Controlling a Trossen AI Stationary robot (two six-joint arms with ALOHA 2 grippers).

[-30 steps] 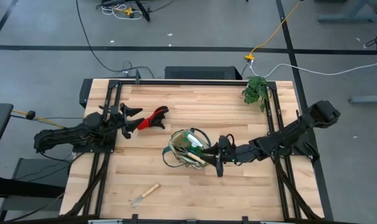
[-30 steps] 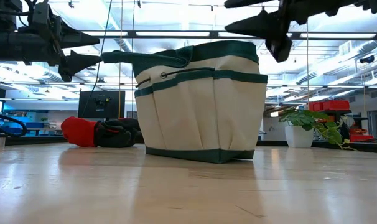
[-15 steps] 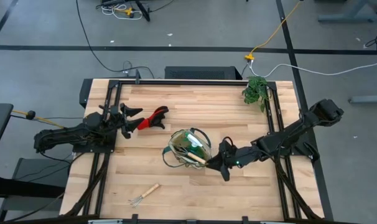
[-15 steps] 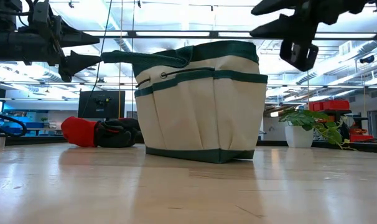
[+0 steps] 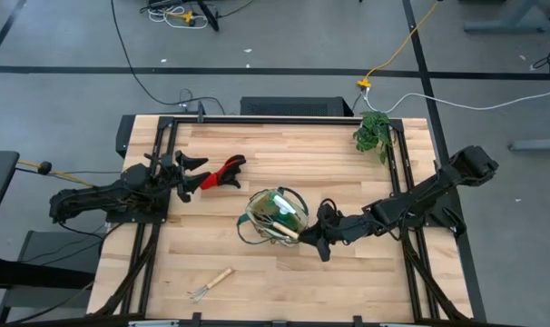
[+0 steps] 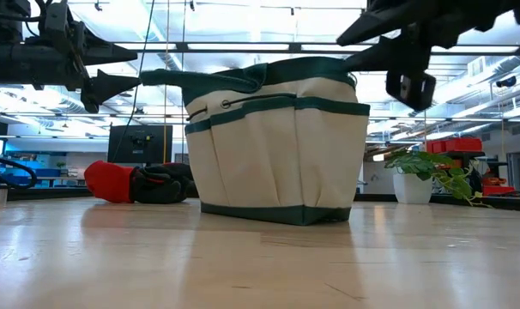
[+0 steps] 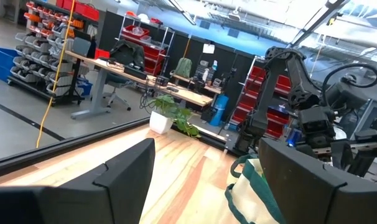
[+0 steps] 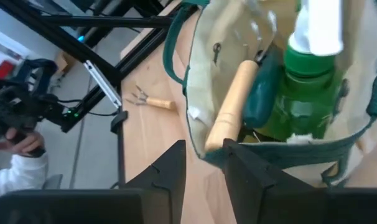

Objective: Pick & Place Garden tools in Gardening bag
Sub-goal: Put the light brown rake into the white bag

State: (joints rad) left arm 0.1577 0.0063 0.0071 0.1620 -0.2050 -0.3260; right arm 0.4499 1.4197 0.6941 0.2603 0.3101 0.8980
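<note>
The gardening bag (image 5: 277,216) stands near the middle of the bench (image 5: 284,272), and the right hand (image 5: 315,240) hovers just beside its rim on the side facing the right edge, its two fingers nearly together and gripping nothing. Seen past those fingers, a wooden-handled tool (image 8: 231,104) leans on the bag's green-trimmed rim, next to teal-handled pruning shears (image 8: 260,93) and a round green bottle with a white top (image 8: 303,81), all inside the bag.

The left hand (image 5: 191,173) hangs near the left edge of the bench, fingers spread and empty, with the red-and-black glove lying on the wood just beyond its fingertips. The small wooden-handled rake (image 5: 210,284) lies alone near the front edge, well apart from both hands.

No writing can be read on the bag or the tools. The bag is beige canvas with dark green trim, side pockets and loop handles (image 6: 210,79). A leafy plant (image 5: 373,133) sits at the far right corner.
</note>
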